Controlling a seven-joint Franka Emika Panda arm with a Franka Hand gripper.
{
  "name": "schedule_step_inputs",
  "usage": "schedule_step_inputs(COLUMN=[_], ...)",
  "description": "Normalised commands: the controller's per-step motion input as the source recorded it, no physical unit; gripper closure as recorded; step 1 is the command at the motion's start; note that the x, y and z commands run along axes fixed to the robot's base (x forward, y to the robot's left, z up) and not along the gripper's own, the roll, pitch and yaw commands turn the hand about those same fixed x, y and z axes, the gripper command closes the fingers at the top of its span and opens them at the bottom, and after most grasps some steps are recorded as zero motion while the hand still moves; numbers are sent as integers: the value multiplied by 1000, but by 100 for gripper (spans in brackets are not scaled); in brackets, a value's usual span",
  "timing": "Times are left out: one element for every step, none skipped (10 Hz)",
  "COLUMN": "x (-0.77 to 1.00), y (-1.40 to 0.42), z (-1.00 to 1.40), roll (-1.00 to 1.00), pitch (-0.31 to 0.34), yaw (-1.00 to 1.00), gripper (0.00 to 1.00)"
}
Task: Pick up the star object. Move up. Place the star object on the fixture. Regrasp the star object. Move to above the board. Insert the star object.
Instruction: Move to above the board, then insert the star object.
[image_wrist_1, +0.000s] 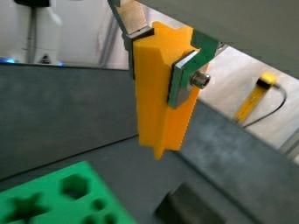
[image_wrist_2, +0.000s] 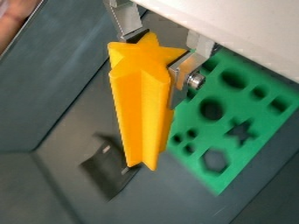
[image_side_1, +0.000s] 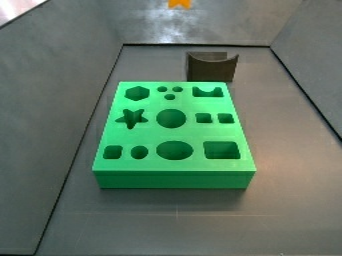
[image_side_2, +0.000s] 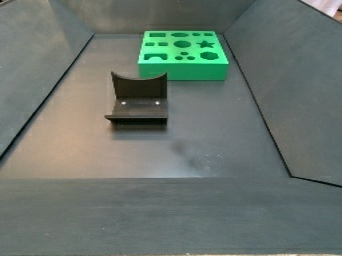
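Observation:
My gripper (image_wrist_1: 162, 54) is shut on the star object (image_wrist_1: 162, 87), an orange-yellow star-section prism that hangs end-down between the silver fingers (image_wrist_1: 179, 80). Both wrist views show the grip near its upper end (image_wrist_2: 142, 96). Far below lie the green board (image_wrist_2: 230, 114) and the dark fixture (image_wrist_2: 108, 166). In a side view only the prism's orange tip (image_side_1: 178, 3) shows at the frame edge, high over the fixture (image_side_1: 211, 65) and beyond the board (image_side_1: 174, 135). In a side view the board (image_side_2: 185, 52) and fixture (image_side_2: 138, 98) stand with no gripper showing.
Dark grey sloping walls (image_side_1: 60, 60) enclose the floor on all sides. A yellow device with a black cable (image_wrist_1: 260, 94) lies outside the enclosure. Bare floor (image_side_2: 187, 150) stretches on the side of the fixture away from the board.

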Motion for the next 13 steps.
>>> schedule_step_inputs(x=[-168, -101, -71, -80, -101, -99, -94, -79, -66, 0, -23, 0, 0], y=[-638, -365, -183, -85, -15, 18, 33, 27, 26, 0, 66, 14, 51], z=[146, 93, 53, 30, 21, 12, 10, 6, 4, 0, -229, -23, 0], roll=[-1000, -1000, -1000, -1000, -1000, -878, -728, -391, -278, 21, -41, -26, 0], pitch=[31, 37, 35, 23, -3, -31, -46, -56, -56, -27, -36, -10, 0], yaw=[-108, -105, -98, -92, -82, -62, -49, -13, -9, 0, 0, 0, 0], gripper=[100, 100, 100, 100, 100, 100, 100, 100, 100, 100, 100, 100, 100])
